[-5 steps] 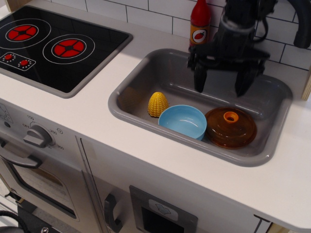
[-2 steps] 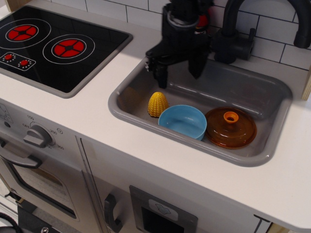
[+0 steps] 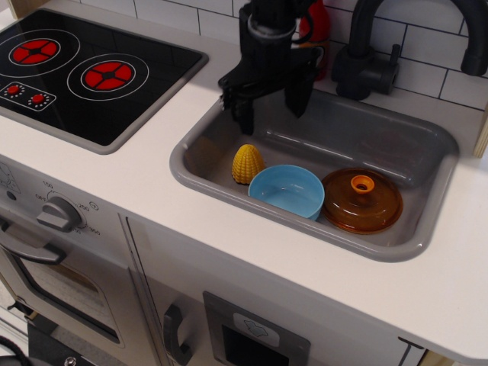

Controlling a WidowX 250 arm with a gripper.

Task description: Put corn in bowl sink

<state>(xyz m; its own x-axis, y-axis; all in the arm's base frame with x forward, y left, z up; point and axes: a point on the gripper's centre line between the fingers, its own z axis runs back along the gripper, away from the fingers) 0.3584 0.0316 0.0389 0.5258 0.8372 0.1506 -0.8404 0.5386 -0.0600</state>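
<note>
Corn [image 3: 248,163] upright in sink [image 3: 427,229], beside bowl [image 3: 287,191], tool [image 3: 268,102] spread wide above it

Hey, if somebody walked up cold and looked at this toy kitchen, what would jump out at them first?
Probably the black pincer, hanging open over the back left of the grey sink. Below it stands the yellow corn, next to the light blue bowl and an orange lid, all lined up along the sink's front. The red burners on the black stovetop at the left also catch the eye.
</note>
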